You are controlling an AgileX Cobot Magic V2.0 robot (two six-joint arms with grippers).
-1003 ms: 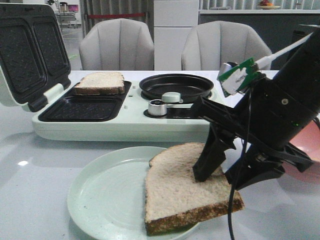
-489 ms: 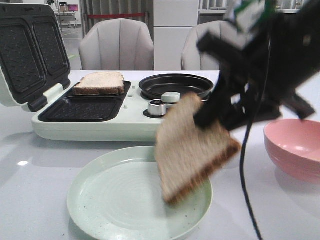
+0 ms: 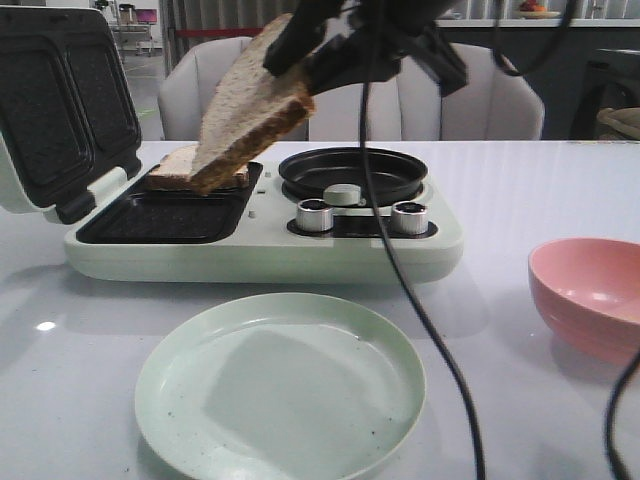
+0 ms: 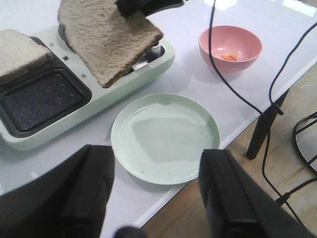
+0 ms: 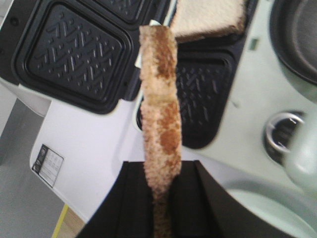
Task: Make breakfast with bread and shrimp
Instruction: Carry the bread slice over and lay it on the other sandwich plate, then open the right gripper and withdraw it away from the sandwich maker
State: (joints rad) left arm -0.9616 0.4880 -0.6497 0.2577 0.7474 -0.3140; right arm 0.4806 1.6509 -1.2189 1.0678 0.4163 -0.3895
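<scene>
My right gripper (image 3: 310, 55) is shut on a slice of bread (image 3: 245, 105), holding it tilted in the air above the sandwich maker (image 3: 260, 250). Seen edge-on in the right wrist view, that bread (image 5: 161, 119) is pinched by the right gripper (image 5: 161, 198) over the empty front tray (image 5: 203, 99). A second bread slice (image 3: 200, 165) lies in the back tray (image 5: 208, 17). Small orange shrimp pieces (image 4: 229, 56) sit in the pink bowl (image 4: 230, 47). My left gripper (image 4: 156, 198) is open with nothing in it, hovering near the table's front edge beside the mint plate (image 4: 166, 136).
The maker's lid (image 3: 65, 105) stands open at the left. A black round pan (image 3: 352, 172) and two knobs (image 3: 315, 215) are on its right half. The pink bowl (image 3: 590, 295) is at the right. Cables (image 3: 410, 300) hang to the right of the plate (image 3: 280, 385).
The right gripper lifted the bread off the mint plate and carried it up and left to above the sandwich maker. The plate is now empty.
</scene>
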